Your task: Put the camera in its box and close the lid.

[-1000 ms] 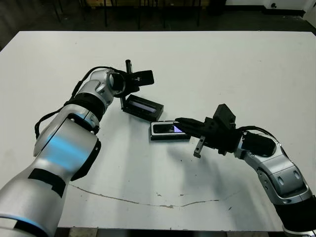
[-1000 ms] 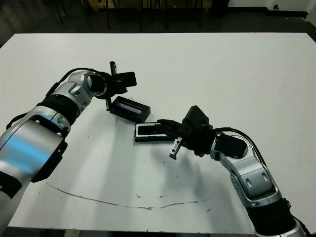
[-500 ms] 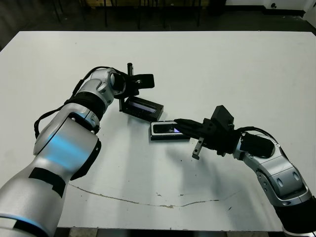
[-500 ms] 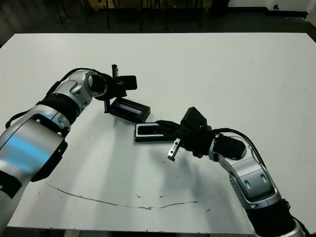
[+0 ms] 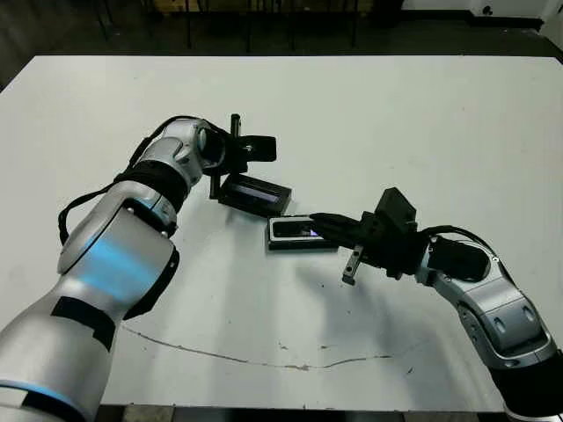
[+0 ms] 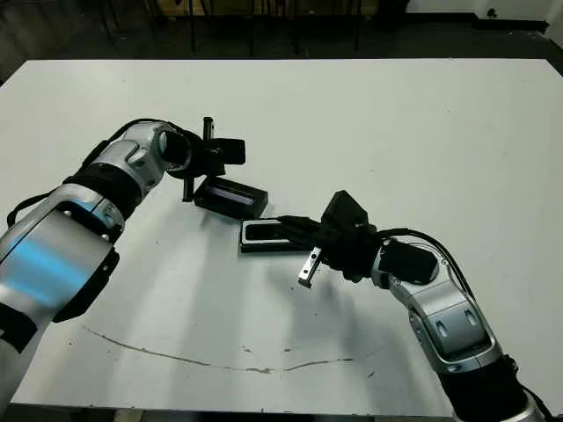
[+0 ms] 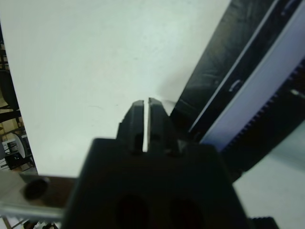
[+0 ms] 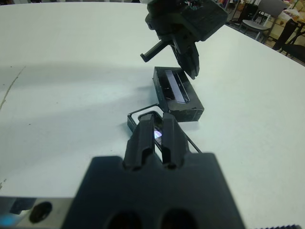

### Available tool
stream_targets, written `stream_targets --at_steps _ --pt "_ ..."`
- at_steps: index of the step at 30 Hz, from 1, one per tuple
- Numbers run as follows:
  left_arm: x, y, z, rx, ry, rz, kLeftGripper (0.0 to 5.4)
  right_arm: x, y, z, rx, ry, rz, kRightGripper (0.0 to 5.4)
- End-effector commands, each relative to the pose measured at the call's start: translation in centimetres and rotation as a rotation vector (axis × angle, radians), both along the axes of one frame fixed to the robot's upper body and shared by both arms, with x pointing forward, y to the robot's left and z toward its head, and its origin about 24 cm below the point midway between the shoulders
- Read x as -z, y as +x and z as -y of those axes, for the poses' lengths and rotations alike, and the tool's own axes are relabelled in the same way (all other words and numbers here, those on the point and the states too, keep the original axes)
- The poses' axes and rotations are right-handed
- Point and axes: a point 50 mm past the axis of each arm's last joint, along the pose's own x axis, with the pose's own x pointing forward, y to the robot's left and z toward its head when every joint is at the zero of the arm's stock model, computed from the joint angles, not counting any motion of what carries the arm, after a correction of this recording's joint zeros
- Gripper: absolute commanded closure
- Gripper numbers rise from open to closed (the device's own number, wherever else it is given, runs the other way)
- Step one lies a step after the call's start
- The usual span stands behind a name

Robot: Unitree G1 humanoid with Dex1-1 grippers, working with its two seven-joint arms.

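White table (image 5: 422, 123) carries two items near its middle: the box (image 5: 302, 234), lying flat with the camera (image 5: 297, 231) seated inside it, and the lid (image 5: 255, 193), resting just beside the box on the far-left side with its pale inner strip showing. A thin dark crack-like line (image 5: 264, 356) runs across the tabletop near the front edge.

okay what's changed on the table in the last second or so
Little. The left gripper drifted slightly toward the table's near edge, beside the lid. The right gripper pulled back slightly, fingers shut over the camera in the box. The lid turned slightly; box and camera kept their places.
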Motion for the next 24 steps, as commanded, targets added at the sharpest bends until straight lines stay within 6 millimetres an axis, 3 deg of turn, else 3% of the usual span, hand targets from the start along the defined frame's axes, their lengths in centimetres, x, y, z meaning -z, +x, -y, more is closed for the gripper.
stream_targets --at_steps 1,24 --pt "0.9 -0.3 -1.2 -0.043 0.031 -0.059 5.40 0.5 0.0 0.3 0.004 -0.011 -0.008 5.39" --pt "0.0 -0.6 -3.3 -0.092 0.082 -0.184 5.40 0.5 0.1 -0.1 -0.001 -0.049 -0.021 5.39"
